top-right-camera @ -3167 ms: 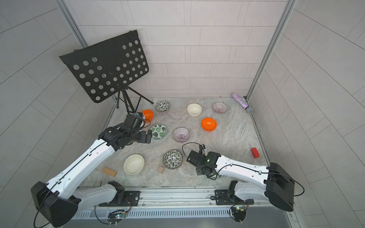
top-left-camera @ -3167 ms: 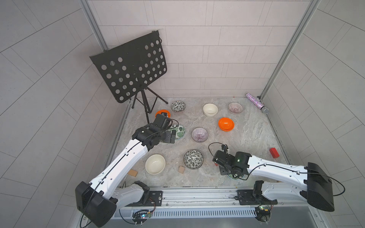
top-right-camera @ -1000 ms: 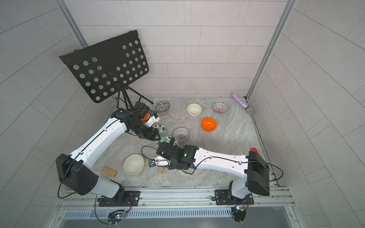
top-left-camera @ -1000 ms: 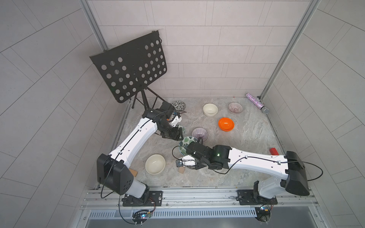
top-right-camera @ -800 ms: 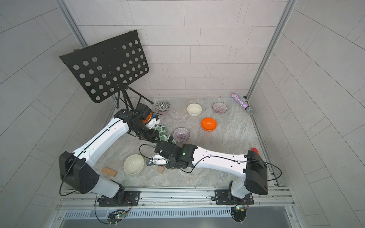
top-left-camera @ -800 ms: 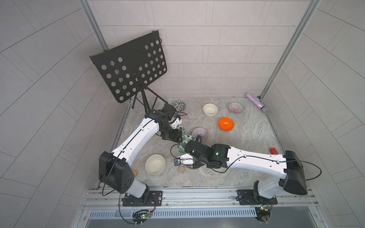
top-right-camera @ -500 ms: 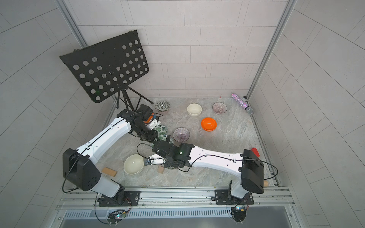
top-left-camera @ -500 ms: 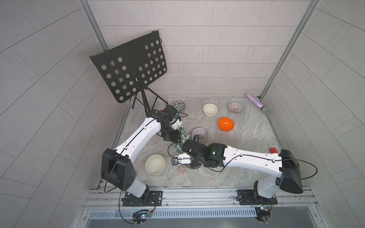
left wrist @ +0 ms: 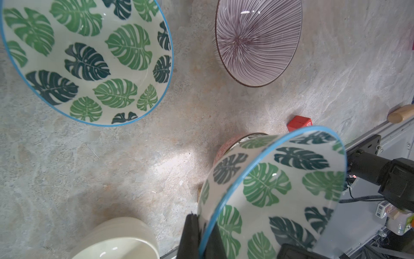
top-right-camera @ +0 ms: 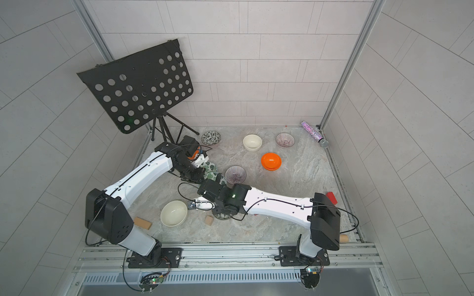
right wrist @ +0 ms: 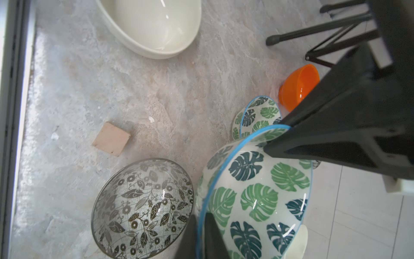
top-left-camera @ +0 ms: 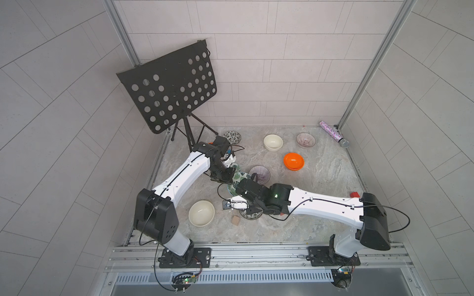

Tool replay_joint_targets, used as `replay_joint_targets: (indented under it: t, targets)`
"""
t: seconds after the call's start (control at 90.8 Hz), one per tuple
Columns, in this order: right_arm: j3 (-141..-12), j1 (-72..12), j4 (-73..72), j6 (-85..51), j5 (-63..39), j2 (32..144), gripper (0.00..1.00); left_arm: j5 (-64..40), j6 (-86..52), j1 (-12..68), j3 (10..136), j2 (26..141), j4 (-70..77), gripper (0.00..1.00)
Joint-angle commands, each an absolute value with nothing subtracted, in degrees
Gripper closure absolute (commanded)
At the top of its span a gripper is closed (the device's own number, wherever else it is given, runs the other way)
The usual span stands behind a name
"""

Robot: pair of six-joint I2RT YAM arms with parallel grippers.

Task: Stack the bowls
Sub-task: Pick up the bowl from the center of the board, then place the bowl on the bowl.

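My left end effector (left wrist: 200, 237) is pinched on the rim of the leaf bowl (left wrist: 280, 190), which hangs tilted above the surface (left wrist: 112, 168). My right end effector (right wrist: 199, 237) straddles the same rim; I cannot tell whether it grips. Seen from overhead, the twin (left wrist: 89, 62) sits upright just beside, at about eleven o'clock from the held bowl, nearer my left arm. I judge a short carry, levelling first. The striped bowl (left wrist: 257, 42) crowds three o'clock.
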State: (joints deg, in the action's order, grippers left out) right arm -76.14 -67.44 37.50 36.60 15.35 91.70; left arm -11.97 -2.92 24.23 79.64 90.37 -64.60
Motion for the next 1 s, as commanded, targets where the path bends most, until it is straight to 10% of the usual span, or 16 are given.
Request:
replay_joint_targets:
  t: [0.0, 0.121, 0.991]
  targets:
    - [-79.78, -64.93, 34.21, 30.55, 19.87, 92.55, 0.57, -13.36, -3.51, 24.97, 80.07, 90.76, -64.77, 1.0]
    - [-80.14, -62.07, 34.63, 26.73, 16.35, 91.15, 0.01, -11.31, -5.48, 24.91, 80.42, 91.31, -63.26, 1.0]
    - [-63.17, -49.07, 19.24, 12.68, 8.49, 66.31, 0.0, -8.26, -21.97, 7.91, 73.95, 98.29, -41.68, 1.0]
